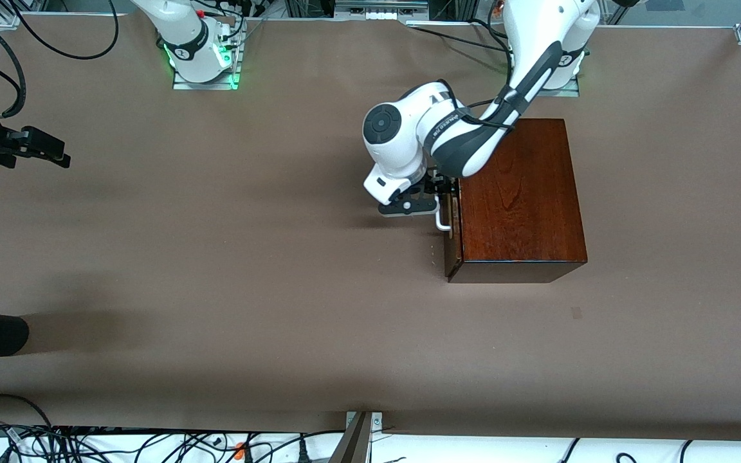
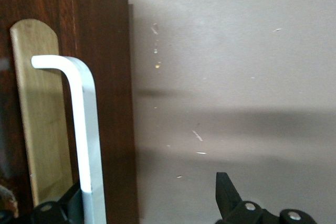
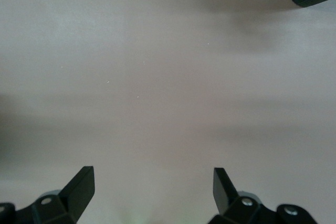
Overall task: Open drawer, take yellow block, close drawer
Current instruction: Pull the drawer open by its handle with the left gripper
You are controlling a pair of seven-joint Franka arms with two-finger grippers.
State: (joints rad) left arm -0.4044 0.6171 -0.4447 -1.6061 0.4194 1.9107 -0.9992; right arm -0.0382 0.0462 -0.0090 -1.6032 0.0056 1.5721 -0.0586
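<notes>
Both end effectors (image 1: 440, 196) (image 1: 55, 152) spread, apart.

Brown table (image 1: 216, 270), dark wooden box (image 1: 518, 199)

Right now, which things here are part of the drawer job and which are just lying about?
Job:
drawer, shut, in the wooden box
white handle
left gripper, open at the handle
Yellow block: not visible.

Not in use:
right gripper, open, waiting over bare table
</notes>
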